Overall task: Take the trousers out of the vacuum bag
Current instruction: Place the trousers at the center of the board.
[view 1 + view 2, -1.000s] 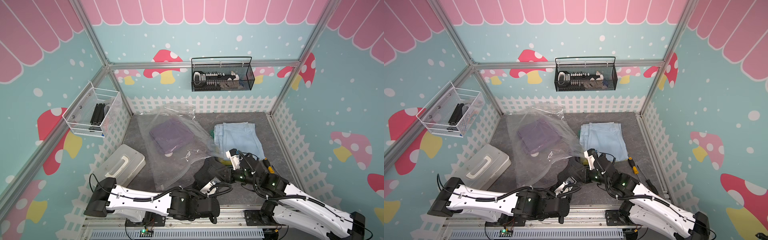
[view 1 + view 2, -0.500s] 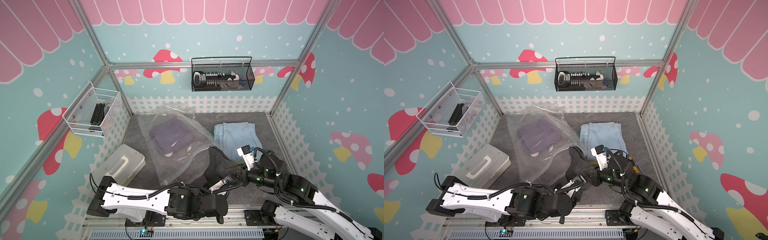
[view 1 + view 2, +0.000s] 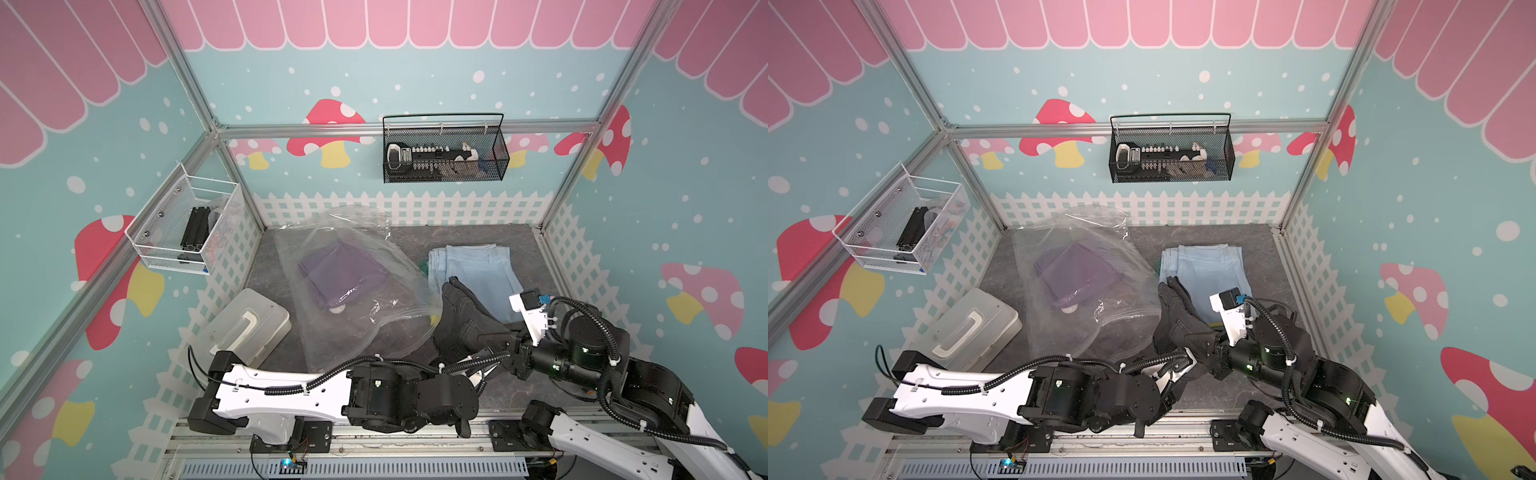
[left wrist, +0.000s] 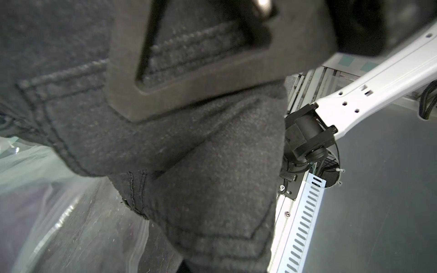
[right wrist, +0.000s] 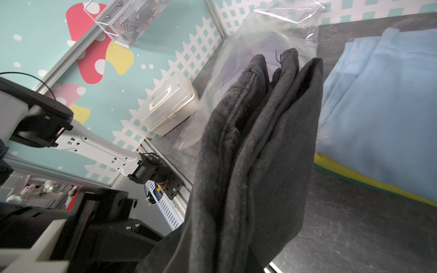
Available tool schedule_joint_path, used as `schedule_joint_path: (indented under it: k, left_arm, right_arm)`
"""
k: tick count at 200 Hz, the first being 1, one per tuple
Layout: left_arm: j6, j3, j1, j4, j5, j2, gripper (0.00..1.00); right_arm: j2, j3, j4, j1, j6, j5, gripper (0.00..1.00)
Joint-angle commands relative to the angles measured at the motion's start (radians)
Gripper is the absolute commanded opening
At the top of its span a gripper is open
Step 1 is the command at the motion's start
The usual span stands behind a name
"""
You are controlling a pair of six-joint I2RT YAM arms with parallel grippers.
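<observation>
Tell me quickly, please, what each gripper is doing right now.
The left gripper is closed on the dark trousers.
The right gripper is closed on them too, holding them up.

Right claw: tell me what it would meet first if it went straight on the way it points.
The right claw would first meet the dark trousers it grips, bunched right ahead. Beyond the cloth, its line seems to run to the vacuum bag; depth is unclear.
</observation>
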Motion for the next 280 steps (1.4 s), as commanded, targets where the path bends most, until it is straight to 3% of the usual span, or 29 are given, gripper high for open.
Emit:
schedule_joint_path:
  k: [1, 40, 88, 131, 217, 280]
  left_arm:
    - [0.054, 0.081, 0.054, 0.156, 0.028, 0.009, 0.0]
    - [0.125, 0.198, 0.121, 0.144, 0.088, 0.069, 0.0]
    - [0.231, 0.296, 0.219, 0.112, 0.066, 0.119, 0.0]
    - [0.328, 0.358, 0.273, 0.107, -0.026, 0.157, 0.0]
    - [0.475, 0.486, 0.408, 0.179, -0.13, 0.262, 0.0]
    - [0.497, 0.601, 0.532, 0.216, -0.116, 0.373, 0.0]
  right_arm:
    - [-0.002, 0.036, -0.031, 0.014, 0.014, 0.064, 0.0]
    - [0.014, 0.067, -0.028, 0.014, 0.061, 0.245, 0.0]
    - [0.091, 0.12, 0.006, 0.014, 0.074, 0.433, 0.0]
    - [0.199, 0.184, 0.072, -0.008, 0.065, 0.459, 0.0]
    - [0.331, 0.144, 0.358, -0.362, 0.097, 0.031, 0.0]
    - [0.441, 0.054, 0.698, -0.638, 0.243, -0.324, 0.0]
